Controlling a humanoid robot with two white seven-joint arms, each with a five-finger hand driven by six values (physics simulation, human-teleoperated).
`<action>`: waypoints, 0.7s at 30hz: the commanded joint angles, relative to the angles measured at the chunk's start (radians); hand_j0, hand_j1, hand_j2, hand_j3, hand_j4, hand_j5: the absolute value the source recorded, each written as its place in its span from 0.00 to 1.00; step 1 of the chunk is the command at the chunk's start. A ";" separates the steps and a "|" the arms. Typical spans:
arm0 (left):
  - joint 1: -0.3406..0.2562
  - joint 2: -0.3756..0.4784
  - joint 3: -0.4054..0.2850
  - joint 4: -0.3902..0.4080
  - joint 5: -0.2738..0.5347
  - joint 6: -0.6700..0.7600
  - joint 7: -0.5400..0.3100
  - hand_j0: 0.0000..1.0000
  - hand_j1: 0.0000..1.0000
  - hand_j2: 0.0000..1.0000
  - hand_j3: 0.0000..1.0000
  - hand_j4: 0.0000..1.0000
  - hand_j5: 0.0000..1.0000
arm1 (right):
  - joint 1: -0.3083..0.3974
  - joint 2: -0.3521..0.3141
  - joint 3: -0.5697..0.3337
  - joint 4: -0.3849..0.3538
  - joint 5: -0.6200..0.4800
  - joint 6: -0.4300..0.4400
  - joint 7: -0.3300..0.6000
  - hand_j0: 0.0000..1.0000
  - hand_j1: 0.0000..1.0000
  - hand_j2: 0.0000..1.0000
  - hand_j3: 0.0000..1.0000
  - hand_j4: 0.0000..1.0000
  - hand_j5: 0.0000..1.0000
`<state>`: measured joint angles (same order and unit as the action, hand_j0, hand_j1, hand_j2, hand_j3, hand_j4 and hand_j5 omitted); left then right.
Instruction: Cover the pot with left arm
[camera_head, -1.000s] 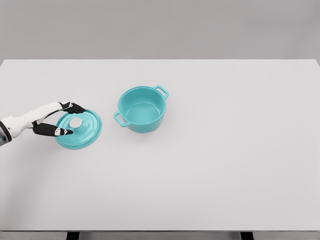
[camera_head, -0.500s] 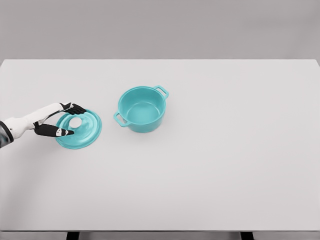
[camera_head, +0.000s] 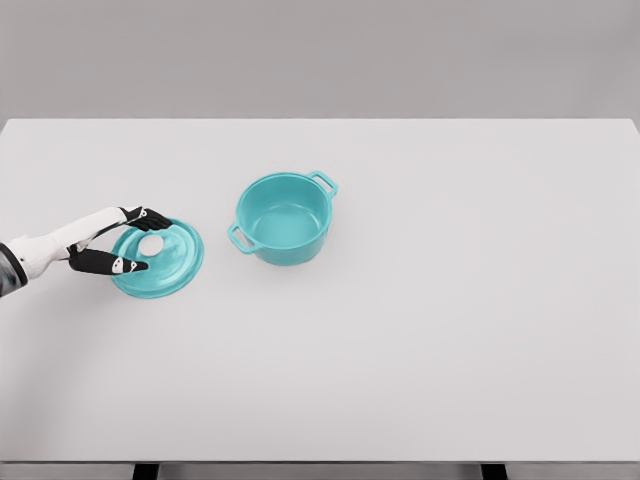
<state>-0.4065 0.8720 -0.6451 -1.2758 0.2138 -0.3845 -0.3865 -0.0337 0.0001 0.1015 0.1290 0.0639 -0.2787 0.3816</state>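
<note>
A teal pot (camera_head: 285, 217) with two side handles stands uncovered near the table's middle. Its teal lid (camera_head: 170, 265) lies flat on the table to the pot's left, with a pale round knob (camera_head: 151, 245) on top. My left hand (camera_head: 156, 242) comes in from the left edge and hangs over the lid. Its black fingers (camera_head: 150, 217) reach past the knob's far side and the thumb (camera_head: 110, 263) lies on the near side. A gap shows between them and the knob, so the hand is open around it. The right arm is out of view.
The white table (camera_head: 450, 330) stretches wide to the right and toward the front edge. A grey wall runs behind its far edge. Nothing else stands on the table.
The left forearm has slid very slightly to the right, further in over the lid. The fingers stay either side of the knob. Lid and pot have not moved.
</note>
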 joint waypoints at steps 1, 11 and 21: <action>0.000 0.001 0.001 0.003 0.006 0.001 0.001 0.72 0.72 0.72 0.72 0.72 0.72 | 0.000 0.000 0.000 0.000 0.001 0.000 0.000 1.00 1.00 1.00 1.00 1.00 1.00; 0.008 -0.001 -0.004 0.010 0.006 -0.010 0.018 0.66 0.66 0.66 0.66 0.66 0.66 | 0.000 0.000 0.000 0.000 0.001 0.000 -0.001 1.00 1.00 1.00 1.00 1.00 1.00; 0.009 -0.008 -0.027 0.015 0.004 -0.010 0.035 0.62 0.62 0.62 0.62 0.62 0.62 | 0.002 0.000 0.000 0.000 0.001 0.000 0.000 1.00 1.00 1.00 1.00 1.00 1.00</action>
<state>-0.3973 0.8661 -0.6602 -1.2649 0.2473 -0.3900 -0.3453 -0.0322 0.0001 0.1015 0.1290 0.0639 -0.2787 0.3815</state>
